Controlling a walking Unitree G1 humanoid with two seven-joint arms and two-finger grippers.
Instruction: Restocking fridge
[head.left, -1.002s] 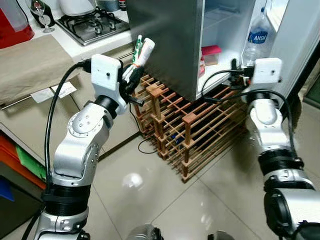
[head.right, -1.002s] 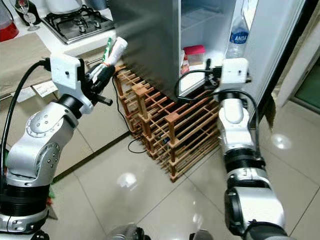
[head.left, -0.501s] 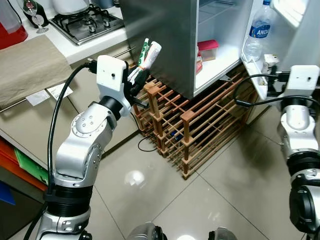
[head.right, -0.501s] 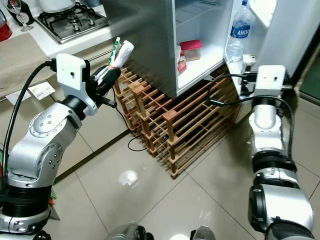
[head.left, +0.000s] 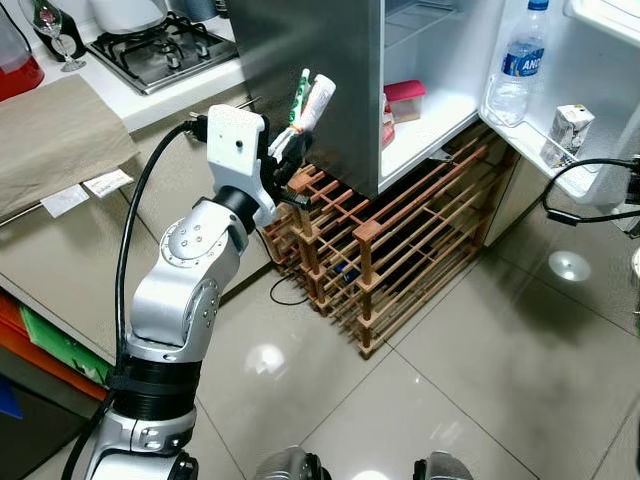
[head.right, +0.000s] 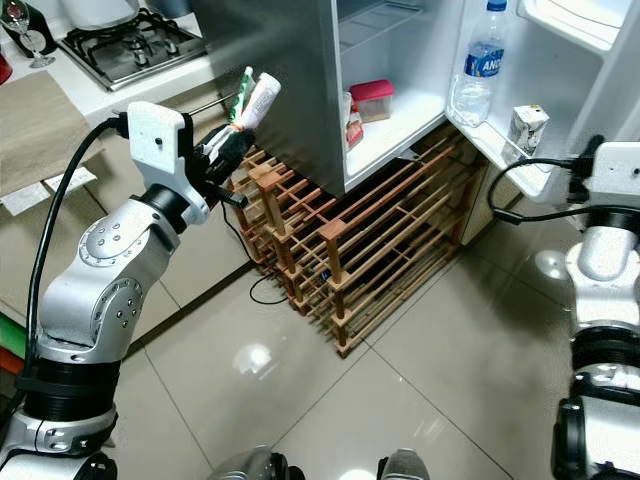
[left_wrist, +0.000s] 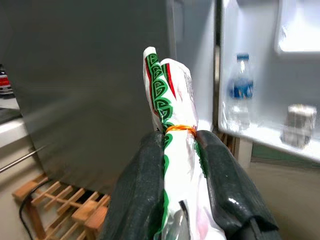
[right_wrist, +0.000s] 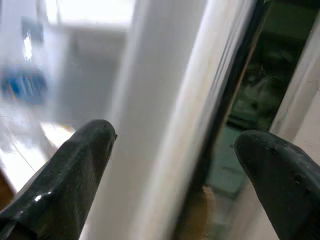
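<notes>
Since a second ago our right pincer, fingers spread empty, has swung the fridge door wide, so our left pincer, clenched on the packet, can reach the fridge shelf beside it.

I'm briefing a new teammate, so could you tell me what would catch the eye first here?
The left gripper, raised beside the steel fridge wall, is shut on a green-and-white packet. The fridge door stands open, its shelf holding a water bottle and a small carton. A wooden rack sits under the fridge.
</notes>
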